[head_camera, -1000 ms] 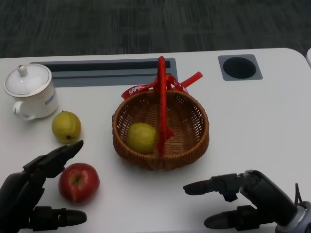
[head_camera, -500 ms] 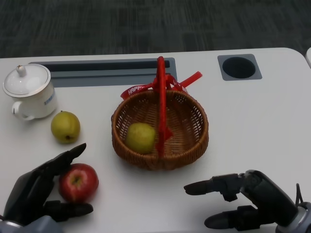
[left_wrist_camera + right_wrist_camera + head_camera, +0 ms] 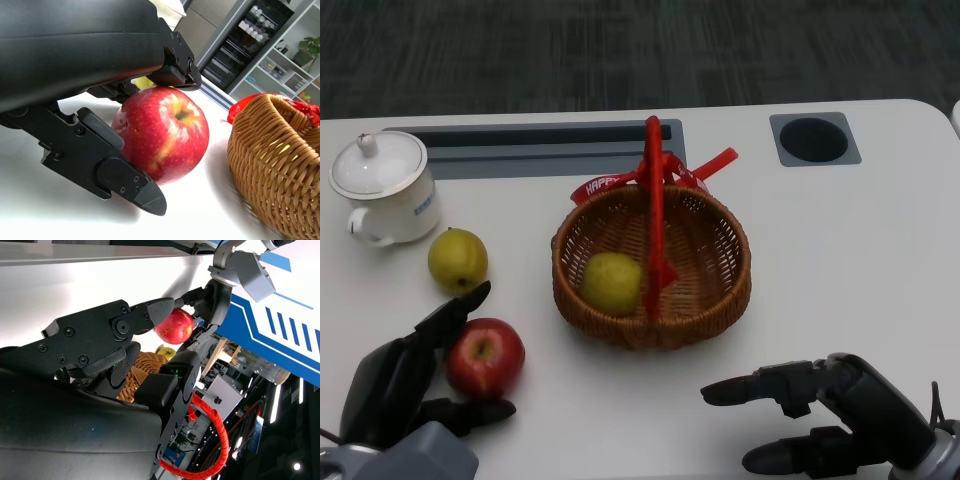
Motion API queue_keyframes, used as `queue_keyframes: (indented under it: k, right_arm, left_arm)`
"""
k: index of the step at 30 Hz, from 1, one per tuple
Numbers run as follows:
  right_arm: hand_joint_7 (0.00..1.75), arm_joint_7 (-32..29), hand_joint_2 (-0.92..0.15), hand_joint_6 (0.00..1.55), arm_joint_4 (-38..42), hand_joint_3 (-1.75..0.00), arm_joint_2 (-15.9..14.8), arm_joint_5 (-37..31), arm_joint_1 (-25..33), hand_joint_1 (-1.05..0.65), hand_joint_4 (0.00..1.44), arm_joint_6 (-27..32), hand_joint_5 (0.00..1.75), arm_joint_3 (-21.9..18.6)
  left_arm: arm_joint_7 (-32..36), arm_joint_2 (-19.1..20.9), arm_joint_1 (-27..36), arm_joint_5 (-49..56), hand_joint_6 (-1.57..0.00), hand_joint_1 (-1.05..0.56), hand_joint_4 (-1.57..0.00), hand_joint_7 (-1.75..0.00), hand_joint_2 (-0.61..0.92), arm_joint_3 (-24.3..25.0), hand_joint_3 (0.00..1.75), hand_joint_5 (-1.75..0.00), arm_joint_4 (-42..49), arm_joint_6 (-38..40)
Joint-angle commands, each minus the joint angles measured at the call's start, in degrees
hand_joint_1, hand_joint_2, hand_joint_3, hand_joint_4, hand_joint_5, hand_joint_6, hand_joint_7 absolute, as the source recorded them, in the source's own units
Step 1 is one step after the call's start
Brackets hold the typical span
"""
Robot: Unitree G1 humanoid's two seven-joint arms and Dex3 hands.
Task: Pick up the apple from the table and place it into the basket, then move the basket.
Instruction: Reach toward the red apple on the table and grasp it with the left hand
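A red apple (image 3: pixel 485 357) sits on the white table (image 3: pixel 840 260) at the front left, also visible in the left wrist view (image 3: pixel 162 132). My left hand (image 3: pixel 405 385) wraps it from the left, fingers on its far side and thumb on its near side, both touching its skin. The brown wicker basket (image 3: pixel 720 300) with a red handle (image 3: pixel 654 210) stands mid-table, right of the apple, with a yellow-green pear (image 3: pixel 611 282) inside. My right hand (image 3: pixel 820 415) hovers at the front right, fingers spread, holding nothing.
A second pear (image 3: pixel 457 260) lies just behind the apple. A white lidded cup (image 3: pixel 382 190) stands at the back left. A grey slot (image 3: pixel 540 145) and a round hole (image 3: pixel 814 138) are set into the table's far side.
My left hand has moved in from the left and its fingers and thumb have closed against the apple. The right hand has stayed where it was.
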Motion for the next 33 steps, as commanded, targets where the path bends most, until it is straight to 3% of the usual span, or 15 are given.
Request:
queue_keyframes:
  k: [1,5,8,13,33]
  right_arm:
    - [0.00,0.50,-0.84,0.88,-0.94,0.00,-1.06,1.03,0.39,-0.44,0.97,0.24,0.00,-0.01]
    - [0.00,0.74,-0.85,0.89,-1.22,0.00,-1.13,1.20,0.29,-0.45,0.98,0.58,0.00,0.02]
    - [0.00,0.64,-0.86,0.89,-1.45,-0.01,-1.07,0.91,0.27,-0.46,0.98,0.85,0.00,0.07]
    - [0.00,0.59,-0.88,0.89,-1.73,-0.01,-1.09,0.55,0.24,-0.48,0.98,1.49,0.00,0.13]
    - [0.00,0.84,-0.91,0.89,-1.55,0.00,-0.70,0.81,0.73,-0.48,0.98,1.12,0.00,0.03]
  left_arm:
    - [-6.72,-2.00,1.95,-5.95,-0.78,-0.20,-0.86,-0.07,0.66,1.72,0.01,-0.10,0.96,-0.73]
    - [-15.95,-5.79,3.93,-17.05,-1.06,0.01,-1.16,-0.08,0.78,5.80,0.02,-0.12,-1.91,-3.18]
    - [-22.10,-7.80,5.91,-23.56,-1.09,0.02,-1.19,-0.07,0.81,7.69,0.02,-0.12,-6.37,-4.42]
    - [-26.54,-9.84,9.19,-28.64,-1.09,0.05,-1.17,-0.05,0.82,9.31,0.01,-0.11,-16.03,-5.59]
    - [-21.76,-11.56,13.80,-24.03,-1.16,0.03,-1.23,-0.05,0.77,16.84,0.00,-0.16,-39.82,-8.31]
